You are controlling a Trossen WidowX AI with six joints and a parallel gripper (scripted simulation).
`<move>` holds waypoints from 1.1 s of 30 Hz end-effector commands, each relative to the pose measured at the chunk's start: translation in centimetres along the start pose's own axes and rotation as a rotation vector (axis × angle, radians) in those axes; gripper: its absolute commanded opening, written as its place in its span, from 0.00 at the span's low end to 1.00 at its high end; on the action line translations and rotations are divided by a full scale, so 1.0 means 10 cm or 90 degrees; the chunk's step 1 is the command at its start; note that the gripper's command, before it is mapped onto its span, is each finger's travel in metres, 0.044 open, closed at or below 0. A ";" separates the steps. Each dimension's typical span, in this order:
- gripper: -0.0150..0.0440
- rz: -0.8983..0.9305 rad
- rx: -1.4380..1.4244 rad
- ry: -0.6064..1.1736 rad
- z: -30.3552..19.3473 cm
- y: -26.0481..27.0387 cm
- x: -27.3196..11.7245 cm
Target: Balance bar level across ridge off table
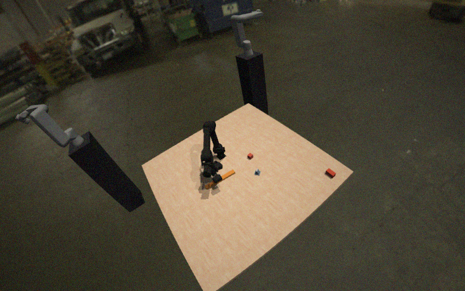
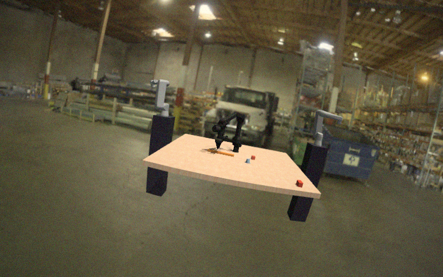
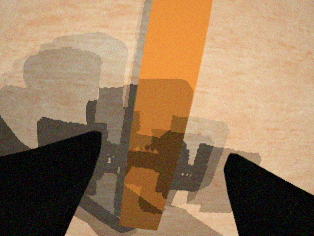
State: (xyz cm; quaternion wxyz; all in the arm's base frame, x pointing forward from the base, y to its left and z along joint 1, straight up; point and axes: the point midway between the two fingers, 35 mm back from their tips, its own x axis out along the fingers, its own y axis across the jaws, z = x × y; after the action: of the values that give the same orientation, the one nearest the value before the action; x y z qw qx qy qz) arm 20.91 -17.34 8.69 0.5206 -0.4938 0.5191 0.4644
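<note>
The orange bar [image 1: 228,174] [image 2: 227,153] [image 3: 172,45] lies flat on the table. The small blue ridge [image 1: 257,172] [image 2: 248,160] stands on the table beyond one end of the bar, apart from it. My gripper [image 1: 210,182] [image 2: 218,148] [image 3: 165,153] is open and empty above the bar's other end section, the end farther from the ridge. In the wrist view the bar runs between the two spread fingertips, slightly slanted, with a gap on each side. Its near end shows low between the fingers. The exact height of the fingertips above the bar is hard to tell.
A small red block [image 1: 250,156] [image 2: 253,157] stands near the ridge. A larger red block [image 1: 330,172] [image 2: 299,183] lies near a table corner. Two grey arms on dark pillars [image 1: 106,171] [image 1: 251,78] stand beside the table [image 1: 260,219] [image 2: 202,166].
</note>
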 end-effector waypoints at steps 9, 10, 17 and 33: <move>0.79 0.007 -0.002 -0.007 0.02 0.03 0.20; 0.79 0.007 -0.002 -0.007 0.02 0.03 0.21; 0.79 0.007 -0.002 -0.007 0.03 0.03 0.33; 0.79 0.007 -0.002 -0.007 0.03 0.03 0.40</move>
State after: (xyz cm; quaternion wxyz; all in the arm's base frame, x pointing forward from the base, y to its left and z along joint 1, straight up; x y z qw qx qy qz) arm 20.78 -17.26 4.83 0.5203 -0.4900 0.5196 0.4682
